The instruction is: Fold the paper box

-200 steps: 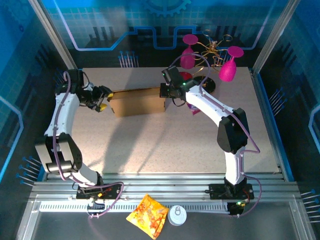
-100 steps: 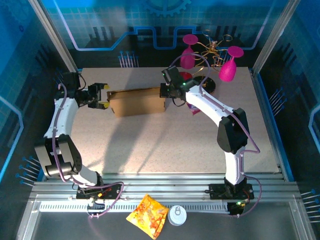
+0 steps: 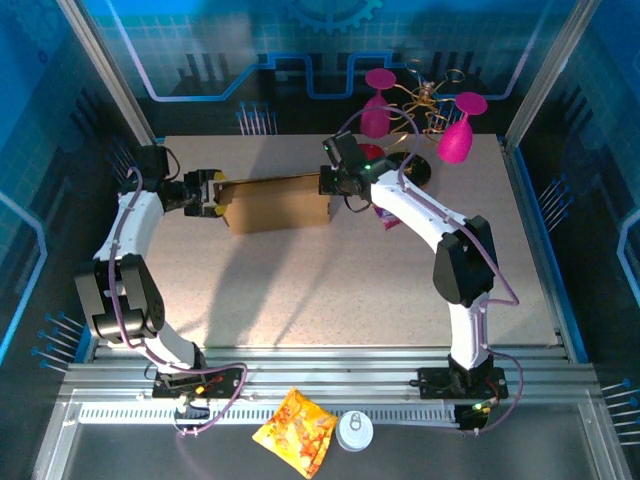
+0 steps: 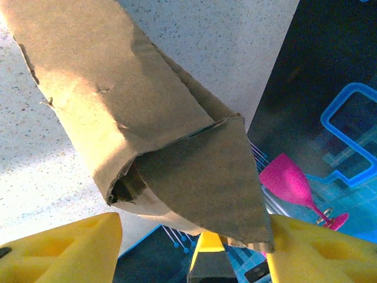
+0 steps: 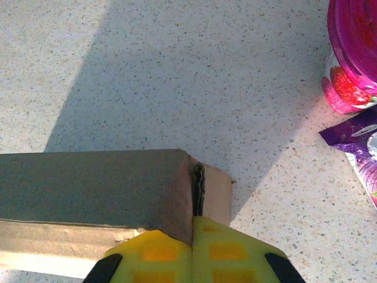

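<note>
Since a second ago my left gripper [image 3: 212, 192] has slid in, jaws apart astride the box [image 3: 278, 208] end flap, while my right gripper [image 3: 328, 183] pinches the opposite end.

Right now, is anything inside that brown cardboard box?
The paper box shows just a small dark gap behind its end flap; the rest of the inside is covered.
</note>
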`<act>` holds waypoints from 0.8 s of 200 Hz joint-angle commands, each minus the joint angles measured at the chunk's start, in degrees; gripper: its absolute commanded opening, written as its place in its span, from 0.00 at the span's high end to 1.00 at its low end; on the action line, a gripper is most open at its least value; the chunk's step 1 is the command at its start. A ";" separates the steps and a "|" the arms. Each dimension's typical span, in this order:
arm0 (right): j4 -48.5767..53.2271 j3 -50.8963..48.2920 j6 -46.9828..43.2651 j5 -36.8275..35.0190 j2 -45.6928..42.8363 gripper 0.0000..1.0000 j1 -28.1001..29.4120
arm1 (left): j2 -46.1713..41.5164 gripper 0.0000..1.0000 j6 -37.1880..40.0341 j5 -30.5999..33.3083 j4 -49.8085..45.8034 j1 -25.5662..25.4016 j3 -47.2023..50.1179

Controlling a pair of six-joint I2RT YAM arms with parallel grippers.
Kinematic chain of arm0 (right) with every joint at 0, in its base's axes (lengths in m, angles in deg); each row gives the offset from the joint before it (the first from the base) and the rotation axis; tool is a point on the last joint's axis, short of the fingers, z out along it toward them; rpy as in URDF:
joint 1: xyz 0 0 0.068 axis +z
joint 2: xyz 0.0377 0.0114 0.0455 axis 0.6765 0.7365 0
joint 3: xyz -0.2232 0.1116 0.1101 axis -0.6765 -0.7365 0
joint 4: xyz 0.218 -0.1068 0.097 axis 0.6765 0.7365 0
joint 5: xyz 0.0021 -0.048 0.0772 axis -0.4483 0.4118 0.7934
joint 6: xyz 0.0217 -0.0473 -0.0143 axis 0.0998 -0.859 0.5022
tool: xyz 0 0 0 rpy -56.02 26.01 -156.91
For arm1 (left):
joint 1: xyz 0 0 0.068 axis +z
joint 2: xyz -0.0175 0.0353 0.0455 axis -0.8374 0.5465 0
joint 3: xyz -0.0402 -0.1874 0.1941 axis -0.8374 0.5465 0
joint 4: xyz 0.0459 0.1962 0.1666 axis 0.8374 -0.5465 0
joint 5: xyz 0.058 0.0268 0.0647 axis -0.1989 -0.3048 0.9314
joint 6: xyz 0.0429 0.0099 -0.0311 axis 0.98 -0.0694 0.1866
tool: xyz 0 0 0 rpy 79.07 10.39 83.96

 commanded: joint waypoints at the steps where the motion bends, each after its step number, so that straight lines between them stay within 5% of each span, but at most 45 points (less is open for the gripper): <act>1: 5.39 0.25 -0.54 0.83 3.15 1.00 0.29 | 1.14 0.40 0.21 -0.61 0.51 -0.20 1.51; 127: 7.01 2.37 -0.87 3.29 2.57 1.00 -0.16 | -1.10 0.56 0.22 0.61 3.31 -0.21 8.02; 160: 8.64 3.93 -1.00 5.93 2.09 0.86 -0.44 | -1.24 0.58 -0.11 0.94 3.92 -0.22 9.17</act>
